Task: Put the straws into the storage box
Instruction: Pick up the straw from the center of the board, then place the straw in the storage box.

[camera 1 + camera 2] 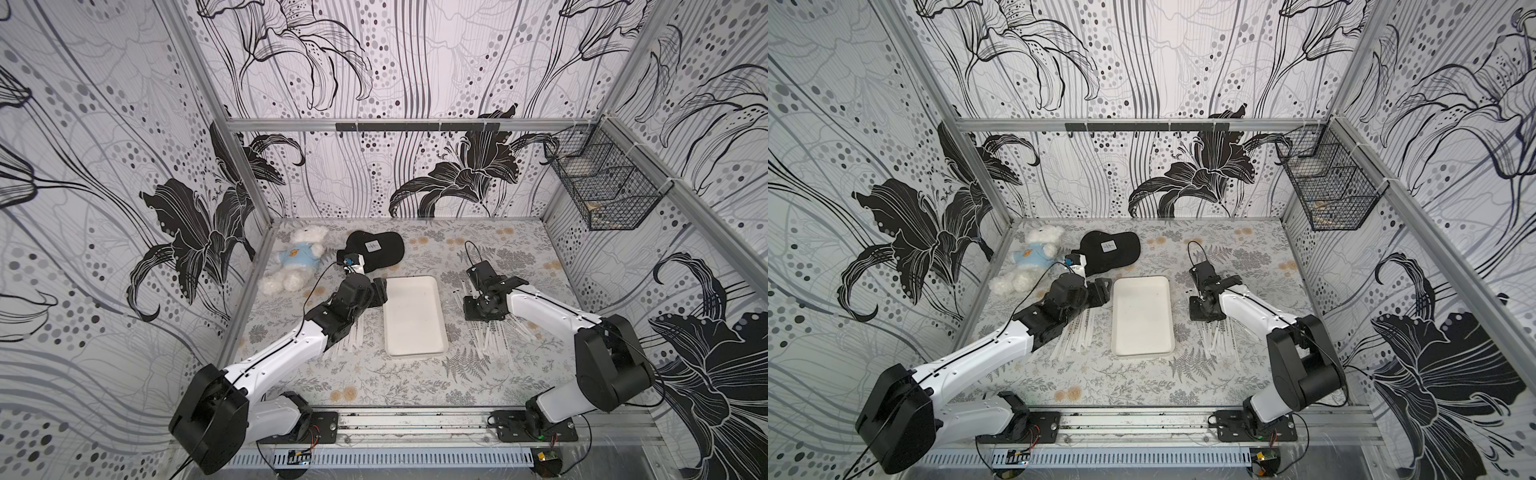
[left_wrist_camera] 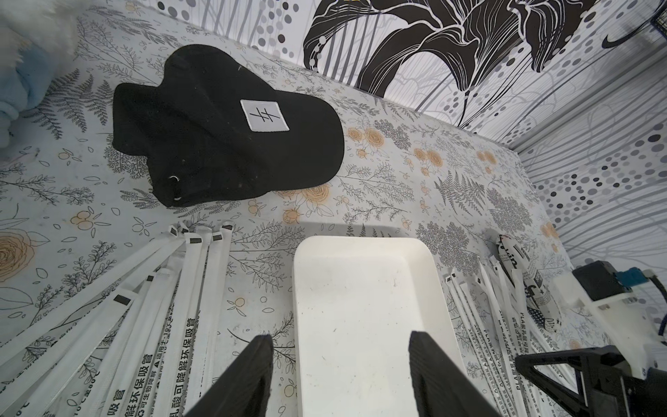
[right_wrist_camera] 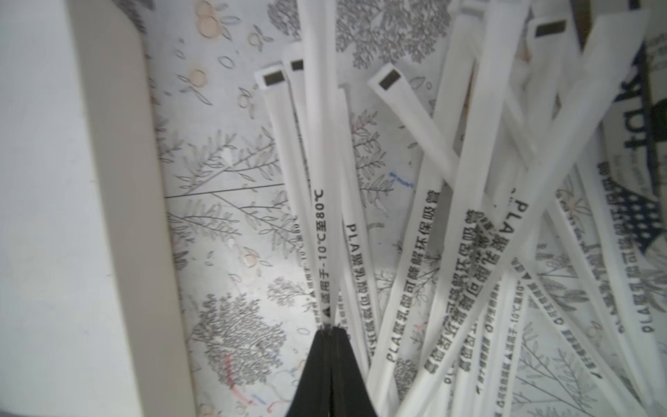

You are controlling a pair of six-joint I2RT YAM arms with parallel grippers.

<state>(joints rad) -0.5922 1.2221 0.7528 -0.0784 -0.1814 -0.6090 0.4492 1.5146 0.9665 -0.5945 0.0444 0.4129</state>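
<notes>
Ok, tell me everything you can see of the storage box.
The storage box is a shallow white rectangular tray, plastic-looking, with rounded corners and a low rim. It lies flat at the middle of the table, empty but for faint specks. Straws lie on both sides of it, none inside.

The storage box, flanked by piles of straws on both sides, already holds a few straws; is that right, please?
Not quite: the storage box holds no straws yet, as the left wrist view shows. The straws do lie in piles on both sides of it.
</notes>
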